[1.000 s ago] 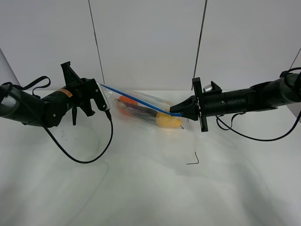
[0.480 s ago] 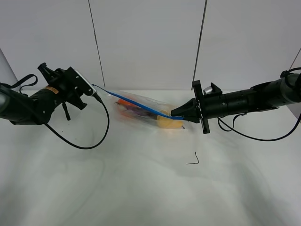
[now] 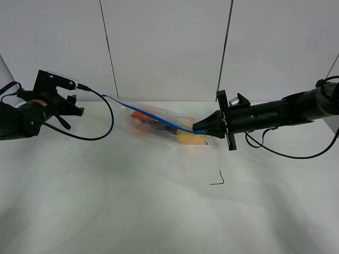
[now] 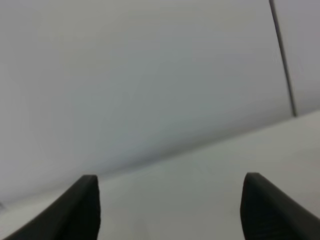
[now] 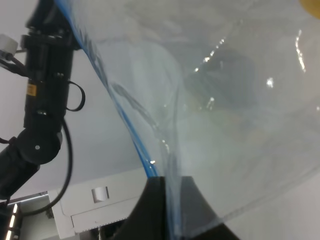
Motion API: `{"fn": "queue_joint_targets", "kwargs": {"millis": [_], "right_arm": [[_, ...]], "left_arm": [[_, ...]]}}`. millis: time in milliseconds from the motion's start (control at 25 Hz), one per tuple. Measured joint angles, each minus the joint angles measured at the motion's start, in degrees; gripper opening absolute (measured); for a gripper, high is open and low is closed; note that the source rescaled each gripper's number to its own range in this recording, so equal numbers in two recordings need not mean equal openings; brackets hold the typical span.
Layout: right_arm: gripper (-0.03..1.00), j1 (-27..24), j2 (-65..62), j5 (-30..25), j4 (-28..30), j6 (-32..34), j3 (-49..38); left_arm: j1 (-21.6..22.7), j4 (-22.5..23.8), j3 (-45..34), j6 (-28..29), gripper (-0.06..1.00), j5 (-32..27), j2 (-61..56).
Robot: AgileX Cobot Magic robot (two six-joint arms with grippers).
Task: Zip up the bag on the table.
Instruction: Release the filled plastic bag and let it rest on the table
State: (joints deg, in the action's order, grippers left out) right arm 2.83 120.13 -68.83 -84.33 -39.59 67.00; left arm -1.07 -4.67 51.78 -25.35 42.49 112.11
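I see a big white flat table with a small thin black corner mark drawn on it. The clear crinkly plastic bag lies near the back of the table, about in the middle. A long blue zipper strip runs along its top edge. Through the plastic I can see a round orange fruit, a purple eggplant and a yellow pear.

The right arm comes in from the right side. It is stretched out long and almost flat, low over the table, and it points to the left. Its black right pincer is squeezed tight on the end of the blue zipper strip, right at the bag's corner next to the yellow pear. From that arm's own camera, the two fingers press together with the plastic and the blue strip caught between them.

The other end of the blue strip sticks up in the air toward the left, and nothing holds it.

The left arm sits far out on the left side, well apart from the bag, with a black cable looping beside it. Its left pincer is wide, its two black fingertips stand far apart, and it holds nothing.
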Motion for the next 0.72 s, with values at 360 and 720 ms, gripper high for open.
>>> {"fn": "queue_joint_targets", "kwargs": {"millis": [360,720], "right_arm": [[0.00,0.0,0.0,0.0,-0.2,0.0,0.0],[0.00,0.0,0.0,0.0,-0.2,0.0,0.0]], "left_arm": [[0.0,-1.2,2.1,12.5,0.82,-28.8,-4.0],[0.0,-1.2,16.5,14.9,0.82,-77.6,-4.2]]}}
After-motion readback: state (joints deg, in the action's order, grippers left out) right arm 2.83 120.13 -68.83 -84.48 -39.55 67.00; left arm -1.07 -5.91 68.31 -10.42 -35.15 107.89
